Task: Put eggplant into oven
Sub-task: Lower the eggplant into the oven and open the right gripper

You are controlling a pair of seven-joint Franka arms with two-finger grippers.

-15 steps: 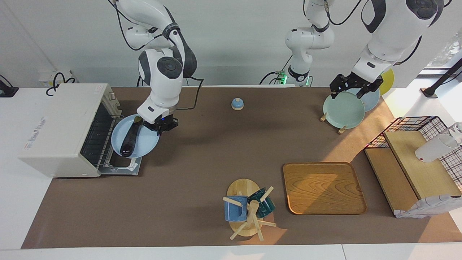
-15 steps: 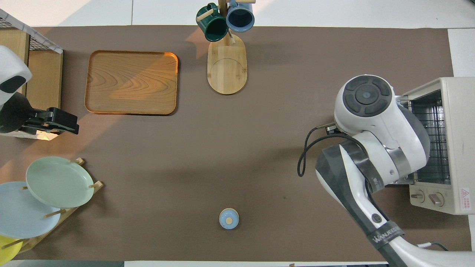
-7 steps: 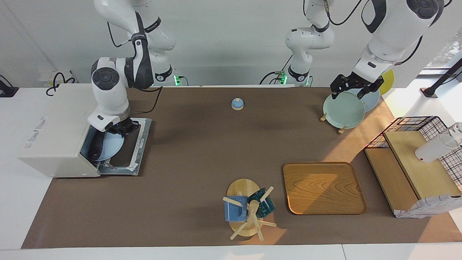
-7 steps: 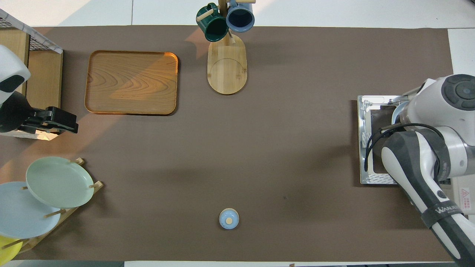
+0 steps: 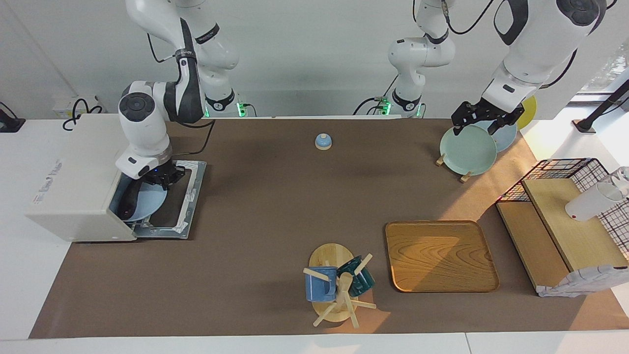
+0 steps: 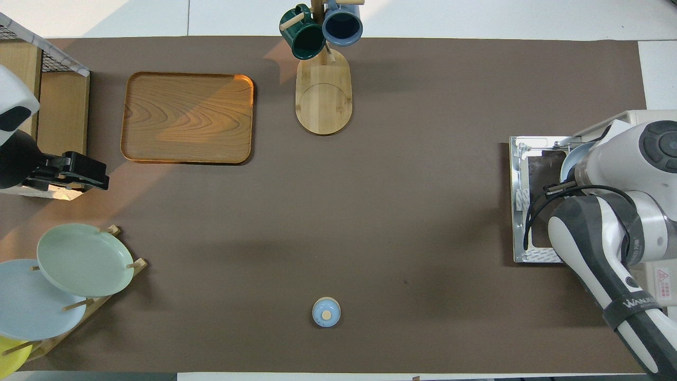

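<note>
Right end effector (image 5: 164,178) holds blue plate (image 5: 147,204) with eggplant (image 5: 127,201) in oven (image 5: 78,179).

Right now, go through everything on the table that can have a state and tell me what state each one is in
oven: door dropped open, flat on the table.
eggplant: lying on the blue plate, partly inside the oven.
blue plate: partly in the oven mouth, held by the right gripper.
left gripper: waiting over the plate rack.
wooden tray: empty.
mugs: hanging on the mug tree.

Oven (image 5: 73,182) mouth – filled by right hand (image 5: 162,179), plate (image 5: 147,204).
</note>
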